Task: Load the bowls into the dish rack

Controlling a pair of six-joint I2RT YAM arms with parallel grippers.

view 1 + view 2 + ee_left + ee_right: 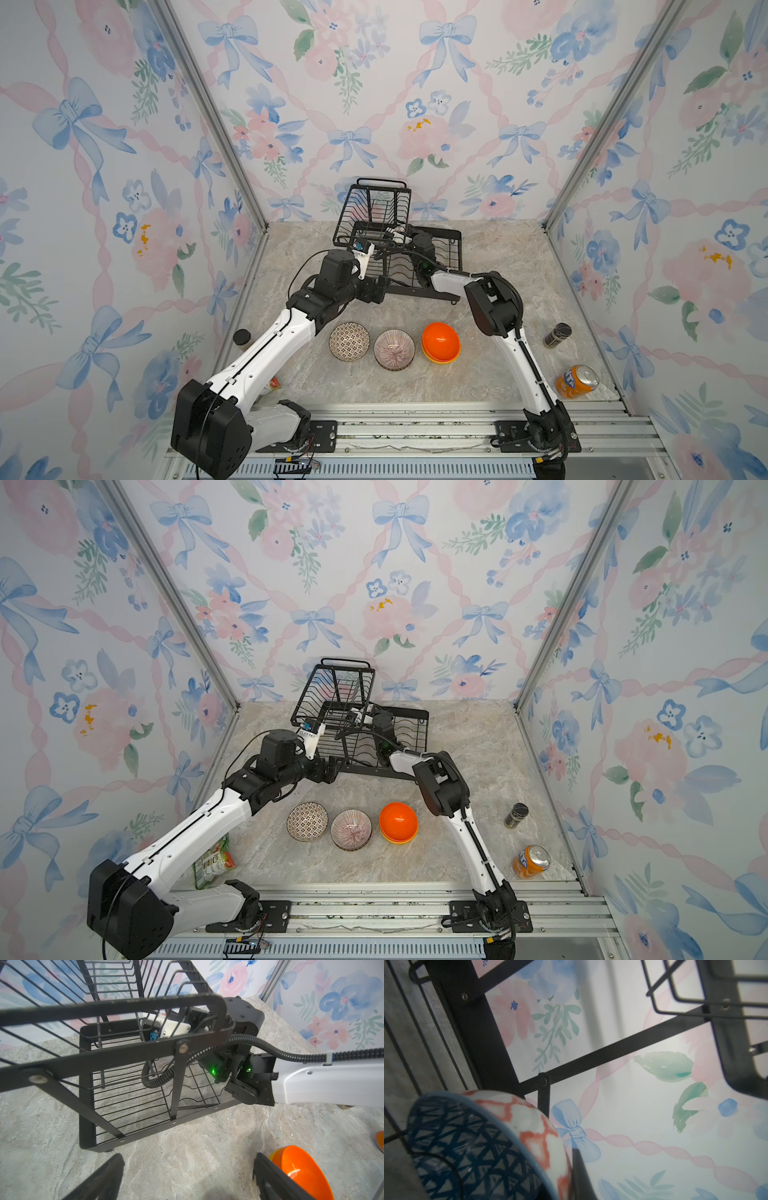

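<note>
Right claw (565, 1178) clamped on blue bowl (477, 1147) rim, inside rack (441, 249) base. Left claw (187, 1165) wide open, empty, above desk (207, 1142) beside rack.

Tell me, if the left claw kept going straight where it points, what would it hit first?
Probably the dish rack, at its low front rail. The open left gripper faces it across bare table. Depth is unclear, so it might scrape the table first.
</note>
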